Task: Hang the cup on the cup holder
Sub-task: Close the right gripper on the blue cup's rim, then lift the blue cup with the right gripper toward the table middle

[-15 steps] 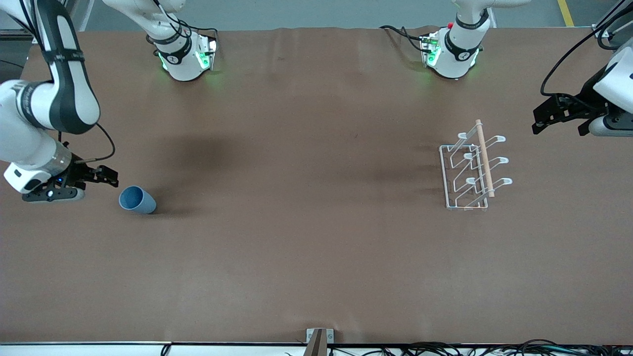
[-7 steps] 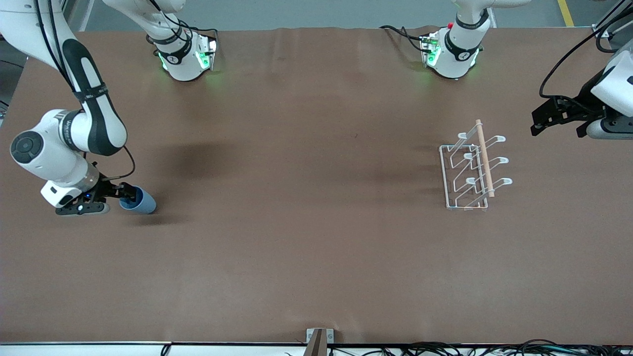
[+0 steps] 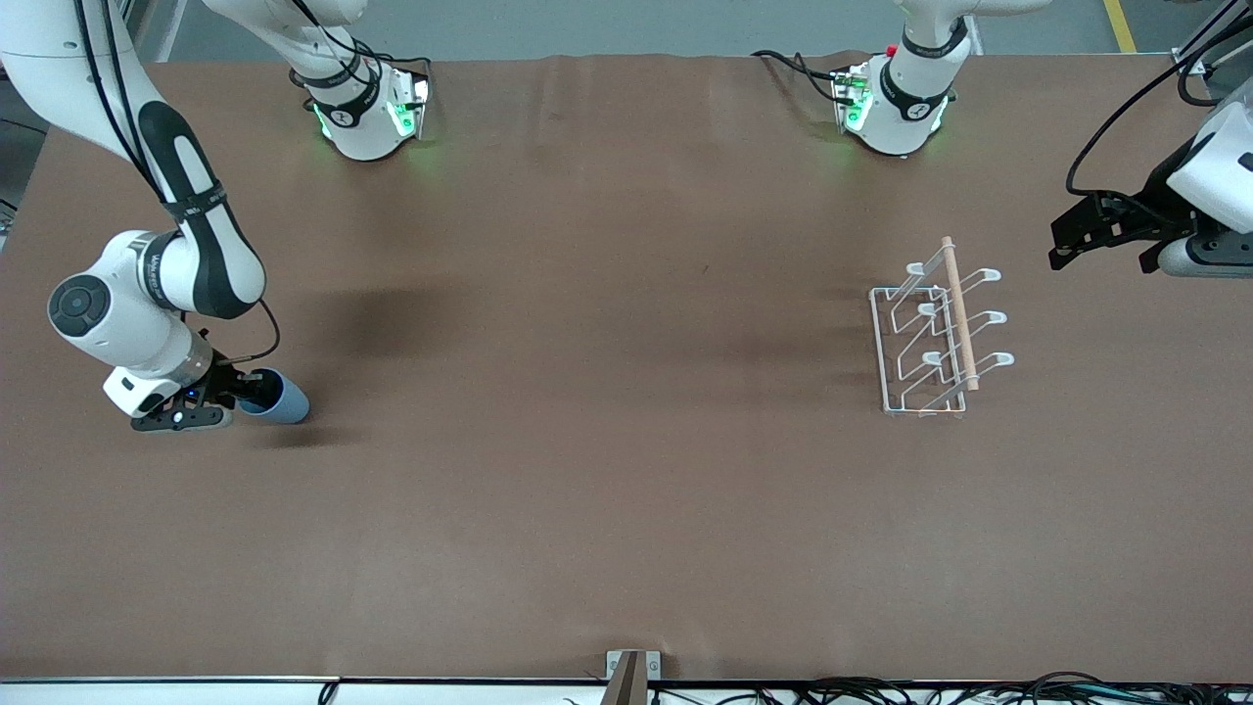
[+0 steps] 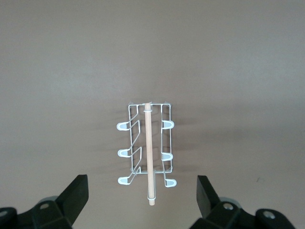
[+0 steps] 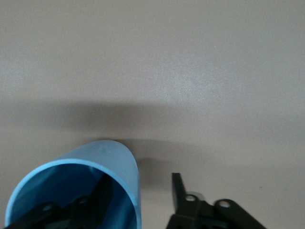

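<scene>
The light-blue cup (image 3: 279, 398) stands upright on the table at the right arm's end, mouth toward my right gripper (image 3: 243, 388). In the right wrist view the cup (image 5: 114, 164) is close up. One finger is inside its mouth and the other finger (image 5: 180, 191) is outside the wall, with a gap to the wall; the gripper (image 5: 142, 195) is closing. The white wire cup holder (image 3: 935, 333) with a wooden rod stands toward the left arm's end. My left gripper (image 3: 1077, 230) is open and empty, up in the air beside the holder, which shows between its fingers in the left wrist view (image 4: 147, 148).
The brown table cover (image 3: 607, 441) is bare between cup and holder. Both arm bases (image 3: 362, 108) stand along the edge farthest from the front camera. Cables lie along the edge nearest to it.
My right gripper moved toward the cup and came down, and one finger has slid into its mouth. The cup stays where it stood. The left gripper drifted slightly.
</scene>
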Robot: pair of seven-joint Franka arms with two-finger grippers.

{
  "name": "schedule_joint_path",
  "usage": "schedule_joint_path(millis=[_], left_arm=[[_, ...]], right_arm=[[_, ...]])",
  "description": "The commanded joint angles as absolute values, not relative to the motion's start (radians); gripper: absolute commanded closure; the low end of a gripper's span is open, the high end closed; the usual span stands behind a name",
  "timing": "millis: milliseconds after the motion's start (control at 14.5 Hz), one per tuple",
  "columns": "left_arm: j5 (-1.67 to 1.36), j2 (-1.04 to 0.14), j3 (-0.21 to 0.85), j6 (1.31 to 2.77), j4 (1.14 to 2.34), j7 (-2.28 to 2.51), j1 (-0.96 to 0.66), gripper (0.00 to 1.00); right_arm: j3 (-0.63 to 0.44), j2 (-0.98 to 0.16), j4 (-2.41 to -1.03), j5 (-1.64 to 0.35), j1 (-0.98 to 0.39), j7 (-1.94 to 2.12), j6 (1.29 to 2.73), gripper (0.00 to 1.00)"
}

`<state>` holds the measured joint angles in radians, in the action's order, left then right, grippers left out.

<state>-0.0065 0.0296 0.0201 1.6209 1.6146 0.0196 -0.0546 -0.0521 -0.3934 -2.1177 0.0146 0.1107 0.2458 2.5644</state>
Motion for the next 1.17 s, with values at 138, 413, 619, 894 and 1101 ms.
schedule_joint_path(millis=[138,413,619,894,1101], left_arm=[[0.015,0.018,0.029,1.609,1.594,0.008,-0.058,0.00],[0.015,0.018,0.029,1.609,1.592,0.008,-0.058,0.00],[0.015,0.018,0.029,1.608,1.591,0.008,-0.058,0.00],[0.015,0.020,0.029,1.608,1.591,0.006,-0.057,0.00],[0.015,0.020,0.029,1.608,1.591,0.006,-0.057,0.00]], right_arm=[[-0.045,-0.383,-2.070,0.002,0.118,0.253,2.487,0.99],[-0.043,-0.377,-1.982,-0.002,0.114,0.255,2.323,0.99],[-0.043,-0.364,-1.762,-0.003,0.104,0.277,2.001,0.99],[-0.035,-0.341,-1.577,-0.116,0.075,0.272,1.729,0.99],[-0.029,-0.285,-1.577,-0.368,0.023,0.087,1.596,0.99]])
